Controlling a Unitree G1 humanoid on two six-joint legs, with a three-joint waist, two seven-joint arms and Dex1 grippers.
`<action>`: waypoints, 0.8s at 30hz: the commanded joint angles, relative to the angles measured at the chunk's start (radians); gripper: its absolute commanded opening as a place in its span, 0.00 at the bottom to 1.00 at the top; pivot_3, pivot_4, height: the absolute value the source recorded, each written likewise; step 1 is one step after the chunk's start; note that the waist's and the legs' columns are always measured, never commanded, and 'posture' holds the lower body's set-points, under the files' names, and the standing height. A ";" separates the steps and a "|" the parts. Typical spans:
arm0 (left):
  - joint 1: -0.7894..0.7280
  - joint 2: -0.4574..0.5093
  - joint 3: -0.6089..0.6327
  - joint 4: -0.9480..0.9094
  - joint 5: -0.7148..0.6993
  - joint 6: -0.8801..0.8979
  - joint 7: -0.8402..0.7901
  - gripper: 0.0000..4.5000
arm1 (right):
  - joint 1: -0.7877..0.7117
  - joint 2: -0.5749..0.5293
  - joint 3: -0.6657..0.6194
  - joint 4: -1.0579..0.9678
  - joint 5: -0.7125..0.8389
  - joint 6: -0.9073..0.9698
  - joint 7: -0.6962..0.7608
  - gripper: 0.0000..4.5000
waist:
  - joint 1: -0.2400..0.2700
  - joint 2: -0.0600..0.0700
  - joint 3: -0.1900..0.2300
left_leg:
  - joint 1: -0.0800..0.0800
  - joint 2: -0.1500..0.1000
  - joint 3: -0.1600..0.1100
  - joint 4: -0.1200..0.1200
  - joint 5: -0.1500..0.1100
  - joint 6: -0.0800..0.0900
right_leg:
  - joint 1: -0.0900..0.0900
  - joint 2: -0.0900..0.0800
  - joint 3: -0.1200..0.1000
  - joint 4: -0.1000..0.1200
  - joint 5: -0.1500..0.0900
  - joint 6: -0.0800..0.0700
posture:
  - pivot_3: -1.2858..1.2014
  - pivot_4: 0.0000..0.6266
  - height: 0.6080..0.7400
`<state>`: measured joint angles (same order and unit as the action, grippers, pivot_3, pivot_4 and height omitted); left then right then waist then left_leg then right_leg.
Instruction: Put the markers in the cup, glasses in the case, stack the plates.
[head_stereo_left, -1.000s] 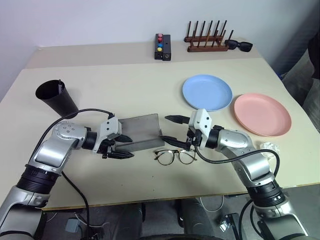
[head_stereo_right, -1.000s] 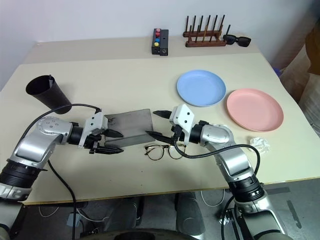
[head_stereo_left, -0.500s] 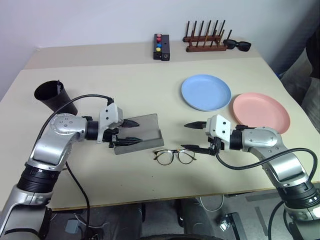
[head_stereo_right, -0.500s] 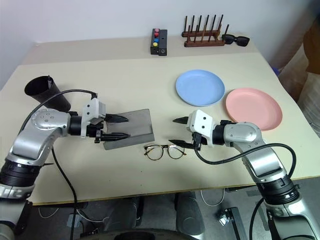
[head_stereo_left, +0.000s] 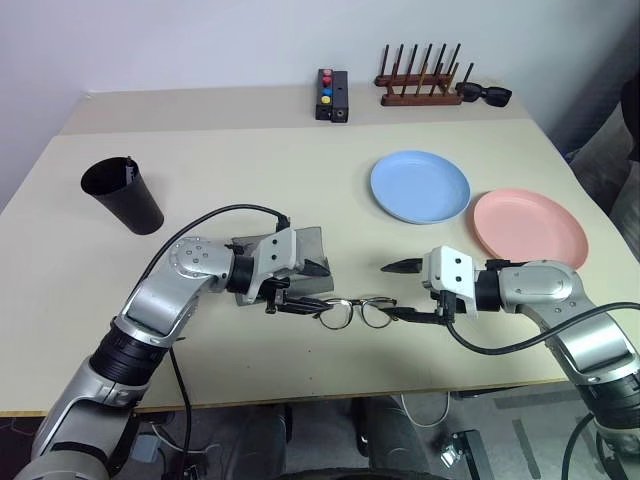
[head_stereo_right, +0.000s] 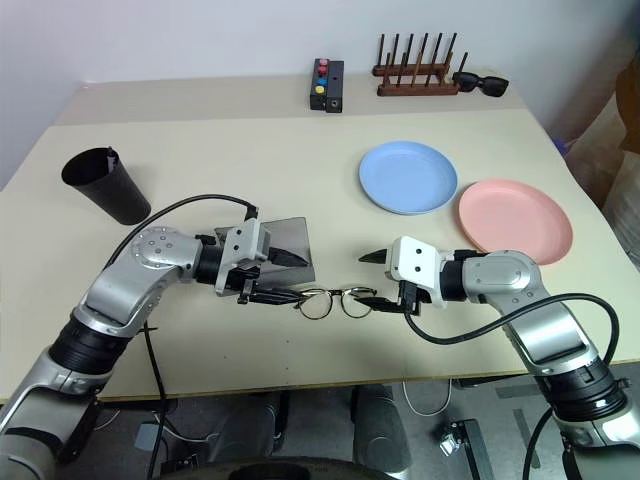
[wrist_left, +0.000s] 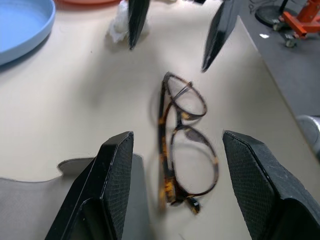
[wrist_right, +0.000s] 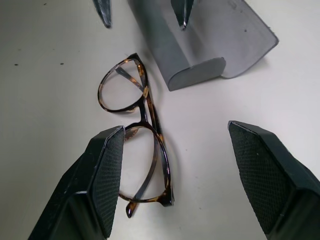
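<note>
the tortoiseshell-rimmed glasses (head_stereo_left: 350, 311) lie on the beige worktop (head_stereo_left: 250, 170) near its front edge, just in front of the open grey case (head_stereo_left: 300, 262). the left pincer (head_stereo_left: 308, 288) points in from the left with its black fingers spread, one over the case, the other at the left end of the glasses, gripping nothing. the right pincer (head_stereo_left: 398, 290) faces it from the other side, also released and empty, its lower finger reaching to the right end of the frame. the black cup (head_stereo_left: 124, 196) stands far left with a marker (head_stereo_left: 130, 167) poking above its rim. the light blue plate (head_stereo_left: 420, 186) and the salmon pink plate (head_stereo_left: 529, 228) lie side by side, unstacked.
</note>
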<state>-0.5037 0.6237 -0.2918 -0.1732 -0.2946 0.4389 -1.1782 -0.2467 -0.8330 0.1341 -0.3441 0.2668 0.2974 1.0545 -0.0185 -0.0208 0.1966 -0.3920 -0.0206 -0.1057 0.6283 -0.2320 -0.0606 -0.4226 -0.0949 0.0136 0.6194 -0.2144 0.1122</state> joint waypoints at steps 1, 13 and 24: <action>0.009 0.041 0.054 0.016 0.008 -0.051 -0.005 0.65 | -0.004 0.012 0.028 -0.066 -0.037 -0.003 -0.022 0.63 | 0.001 0.000 0.000 | 0.000 0.000 0.000 0.000 0.000 0.000 | 0.000 0.000 0.000 0.000 0.000 0.000 | 0.52 0.24 0.99; 0.225 0.196 0.242 -0.107 -0.038 -0.073 0.029 0.65 | -0.062 0.078 0.150 -0.025 -0.158 -0.013 -0.043 0.47 | -0.001 0.000 0.000 | 0.000 0.000 0.000 0.000 0.000 0.000 | 0.000 0.000 0.000 -0.001 0.000 0.000 | 0.52 0.24 0.99; 0.440 0.211 0.353 -0.259 -0.075 -0.059 0.104 0.65 | -0.063 0.094 0.173 0.008 -0.203 -0.003 -0.046 0.47 | 0.006 0.000 0.000 | -0.001 0.000 0.000 0.000 0.000 0.000 | 0.000 -0.001 0.000 -0.002 -0.001 0.000 | 0.52 0.24 0.99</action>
<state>-0.0699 0.8374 0.0270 -0.3917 -0.3462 0.3796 -1.0878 -0.3024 -0.7360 0.3096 -0.3265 0.0659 0.2980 1.0069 -0.0124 -0.0206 0.1967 -0.3927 -0.0204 -0.1056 0.6288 -0.2325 -0.0603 -0.4223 -0.0955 0.0135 0.6175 -0.2152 0.1119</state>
